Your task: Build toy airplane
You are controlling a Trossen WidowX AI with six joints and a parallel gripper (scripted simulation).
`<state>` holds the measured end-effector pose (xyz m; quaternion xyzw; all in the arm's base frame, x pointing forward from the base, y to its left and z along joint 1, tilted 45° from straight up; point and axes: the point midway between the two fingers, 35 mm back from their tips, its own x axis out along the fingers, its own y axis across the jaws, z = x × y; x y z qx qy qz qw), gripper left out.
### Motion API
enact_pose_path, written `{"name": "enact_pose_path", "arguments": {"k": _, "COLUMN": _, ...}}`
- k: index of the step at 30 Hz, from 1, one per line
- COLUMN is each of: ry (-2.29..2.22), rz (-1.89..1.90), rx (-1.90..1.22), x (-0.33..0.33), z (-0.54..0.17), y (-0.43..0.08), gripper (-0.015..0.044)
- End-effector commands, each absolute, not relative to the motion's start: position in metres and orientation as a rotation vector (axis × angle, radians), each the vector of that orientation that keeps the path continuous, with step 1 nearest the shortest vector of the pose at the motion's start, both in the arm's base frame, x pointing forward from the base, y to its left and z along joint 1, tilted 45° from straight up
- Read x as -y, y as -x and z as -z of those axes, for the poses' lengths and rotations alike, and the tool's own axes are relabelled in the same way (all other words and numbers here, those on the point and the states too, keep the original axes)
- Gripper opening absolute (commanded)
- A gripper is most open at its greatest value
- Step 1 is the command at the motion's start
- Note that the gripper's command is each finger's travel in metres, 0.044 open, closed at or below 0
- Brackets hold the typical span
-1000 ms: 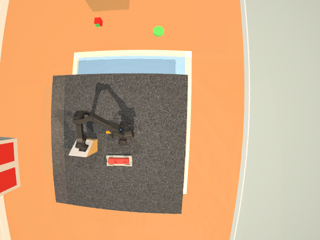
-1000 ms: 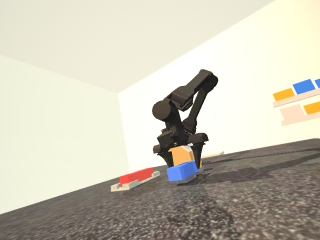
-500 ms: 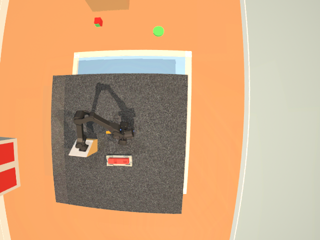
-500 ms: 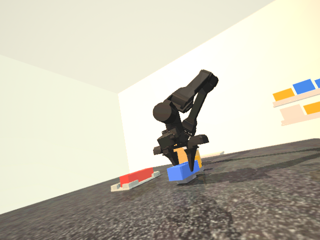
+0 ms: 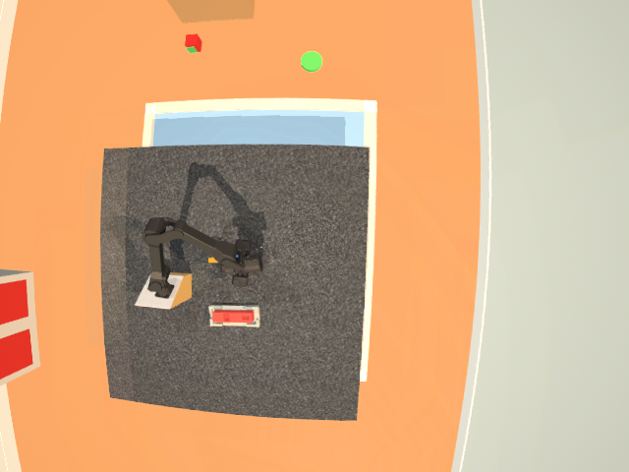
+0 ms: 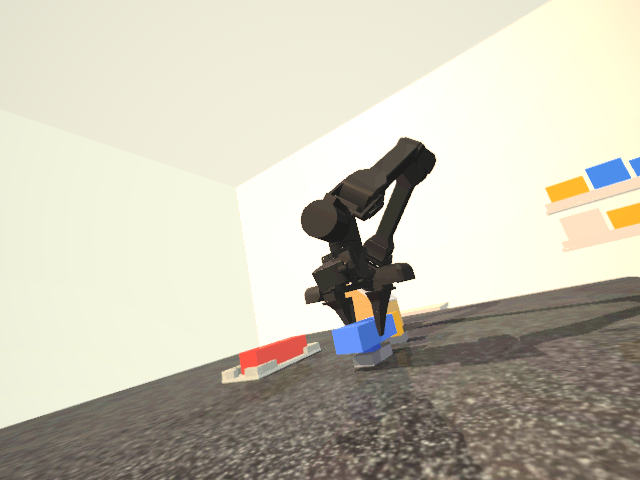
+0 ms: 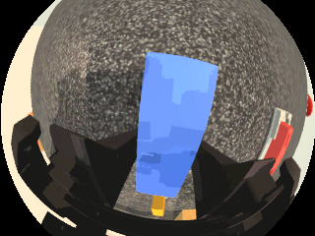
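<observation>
Over the dark mat (image 5: 305, 329) (image 6: 491, 423) (image 7: 246, 64), gripper (image 5: 241, 263) (image 6: 367, 329) (image 7: 167, 136) has the blue wing (image 6: 356, 335) (image 7: 172, 123).
Jaws about half open, fingers clamped on its long sides; wing sits at or just above a grey block (image 6: 371, 357), can't tell if they touch. Yellow tail fin (image 5: 212, 260) (image 6: 398, 321) (image 7: 157, 203) is near the wing's end, out of the grip. Red fuselage (image 5: 232, 316) (image 6: 273, 353) (image 7: 282, 143) lies lengthwise in the pale cradle (image 5: 257, 324) (image 6: 240, 379) (image 7: 269, 135), apart from the gripper, neither wing nor fin on it. Arm base is at the white-and-orange wedge (image 5: 182, 290); green disc (image 5: 311, 61) and red block (image 5: 193, 41) are well beyond the mat.
</observation>
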<state>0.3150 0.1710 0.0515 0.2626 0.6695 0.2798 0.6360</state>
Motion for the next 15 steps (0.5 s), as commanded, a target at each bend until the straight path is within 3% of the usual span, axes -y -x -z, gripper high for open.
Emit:
{"name": "enact_pose_path", "arguments": {"k": 1, "ry": -0.594, "rz": -0.642, "rx": -1.517, "x": -0.161, "z": -0.063, "y": -0.320, "gripper": 0.0000}}
{"name": "enact_pose_path", "arguments": {"k": 15, "ry": -0.594, "rz": -0.632, "rx": -1.520, "x": -0.129, "z": -0.092, "y": -0.324, "gripper": 0.0000}}
